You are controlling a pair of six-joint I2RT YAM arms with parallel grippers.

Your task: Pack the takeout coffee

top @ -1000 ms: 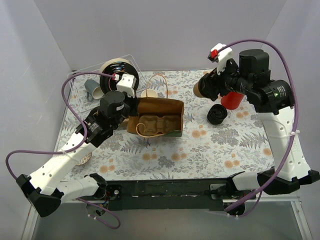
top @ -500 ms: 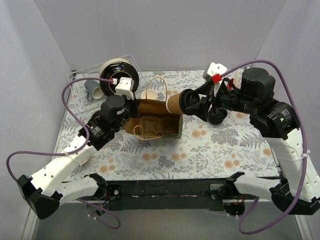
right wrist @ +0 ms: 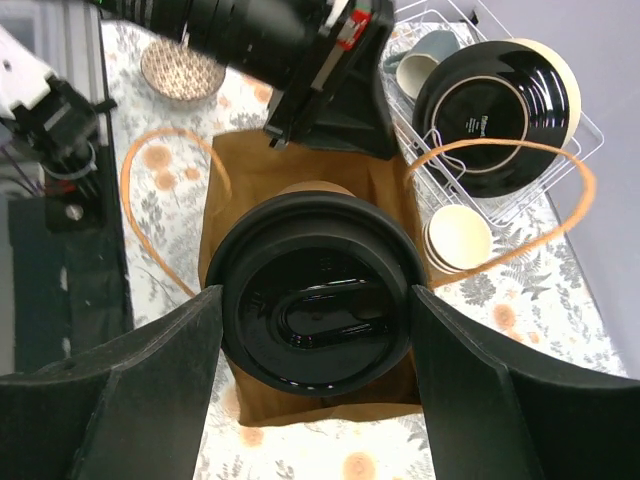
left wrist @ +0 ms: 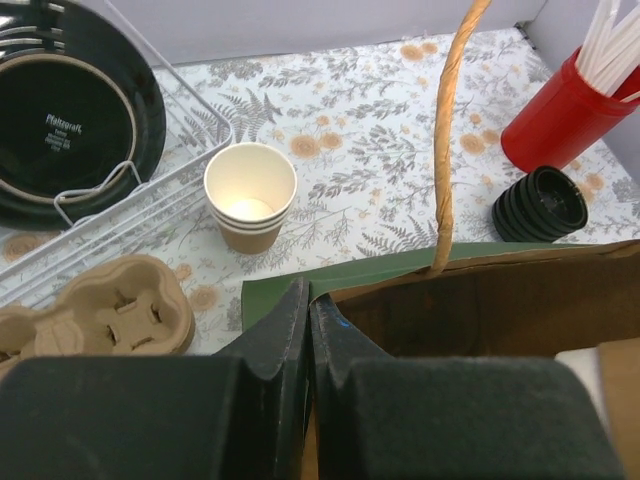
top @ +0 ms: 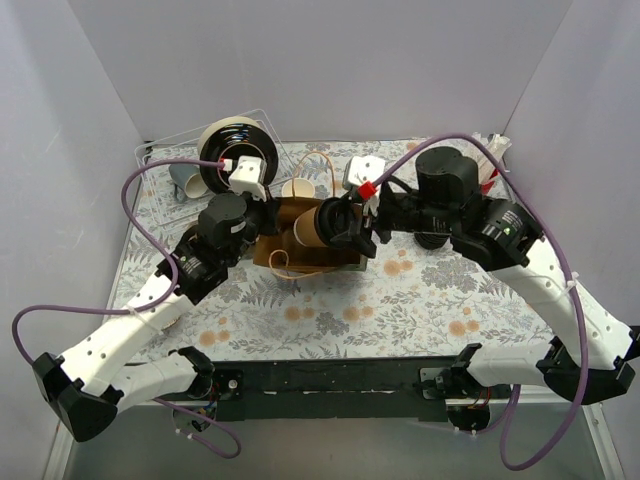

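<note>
The right gripper (top: 345,228) holds the takeout coffee (right wrist: 318,300) by its lid. Its fingers (right wrist: 150,400) are spread wide and press against the black sip lid on either side. The cup is tilted, with its tan base pointing down and to the left and its lid facing the wrist. It hangs over the open mouth of the paper bag (top: 345,262). I cannot tell whether the base has passed the bag's rim.

The bag stands left of the middle of the tabletop (top: 420,300), toward the back edge. The left gripper (left wrist: 308,310) has its jaws pinched tight on the left rim of the bag, and one twisted paper handle (left wrist: 447,140) arches up beside it.

Behind the bag stands a short stack of lidless paper cups (left wrist: 250,195). In the back-left corner, a wire dish rack (left wrist: 190,150) holds a black plate (left wrist: 60,120) and a grey mug (right wrist: 420,65). A pulp cup carrier (left wrist: 100,315) shows left of the left gripper's fingers. Toward the back-right corner, a stack of loose black lids (left wrist: 540,205) sits just beside a red cup of white straws (left wrist: 565,115). A small patterned bowl (right wrist: 180,70) lies near the left edge.
</note>
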